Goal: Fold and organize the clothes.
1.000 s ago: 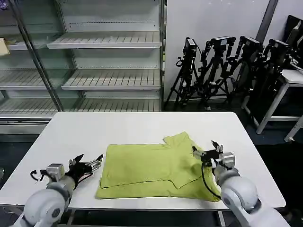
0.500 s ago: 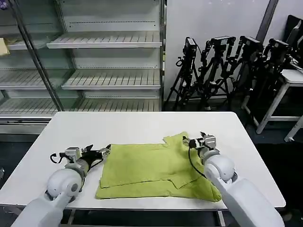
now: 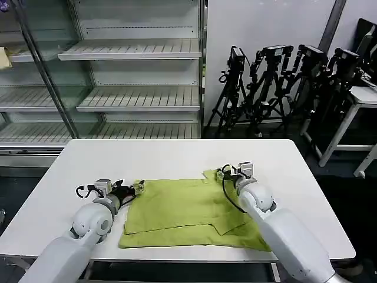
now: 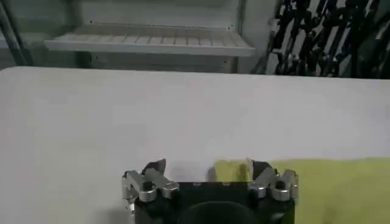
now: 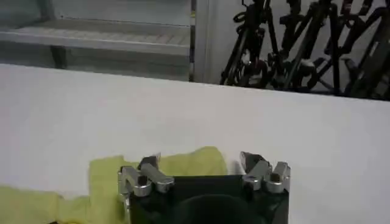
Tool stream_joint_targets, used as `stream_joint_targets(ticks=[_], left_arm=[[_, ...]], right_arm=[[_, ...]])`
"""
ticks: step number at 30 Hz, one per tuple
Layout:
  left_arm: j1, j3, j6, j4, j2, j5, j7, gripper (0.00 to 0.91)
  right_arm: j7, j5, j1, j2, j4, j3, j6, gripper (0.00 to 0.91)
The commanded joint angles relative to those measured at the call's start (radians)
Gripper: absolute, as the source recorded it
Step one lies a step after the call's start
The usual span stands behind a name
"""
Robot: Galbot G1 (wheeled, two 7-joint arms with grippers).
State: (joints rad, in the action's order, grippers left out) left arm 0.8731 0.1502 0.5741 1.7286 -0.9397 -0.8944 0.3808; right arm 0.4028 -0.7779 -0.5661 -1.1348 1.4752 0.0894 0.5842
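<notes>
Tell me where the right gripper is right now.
In the head view, the right gripper sits open over the T-shirt's far right corner, on the white table.

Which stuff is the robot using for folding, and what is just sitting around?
For the job: green T-shirt, left gripper, right gripper, both open at its far corners.

Just around: white table, empty shelves, camera tripods.

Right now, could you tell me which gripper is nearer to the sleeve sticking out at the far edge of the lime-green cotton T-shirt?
Right. The right gripper is over that sleeve; the left gripper is at the lime-green cotton T-shirt's opposite far corner.
</notes>
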Motion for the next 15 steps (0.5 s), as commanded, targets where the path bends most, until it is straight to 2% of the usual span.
stream_joint_targets(ticks=[1,3,15], left_arm=[[-0.02,-0.026,0.002,-0.032,-0.003,0.002,-0.003,0.071],[-0.016,-0.025,0.002,-0.032,-0.002,0.004,-0.006,0.04],[0.027,-0.016,0.0,-0.006,-0.007,-0.006,-0.025,0.03]], right_arm=[[0.002,-0.029,0.036,-0.023,-0.053,0.02,-0.001,0.101],[0.001,-0.034,0.035,-0.023,-0.054,0.021,-0.001,0.0],[0.003,-0.038,0.015,-0.019,-0.045,0.015,-0.002,0.0]])
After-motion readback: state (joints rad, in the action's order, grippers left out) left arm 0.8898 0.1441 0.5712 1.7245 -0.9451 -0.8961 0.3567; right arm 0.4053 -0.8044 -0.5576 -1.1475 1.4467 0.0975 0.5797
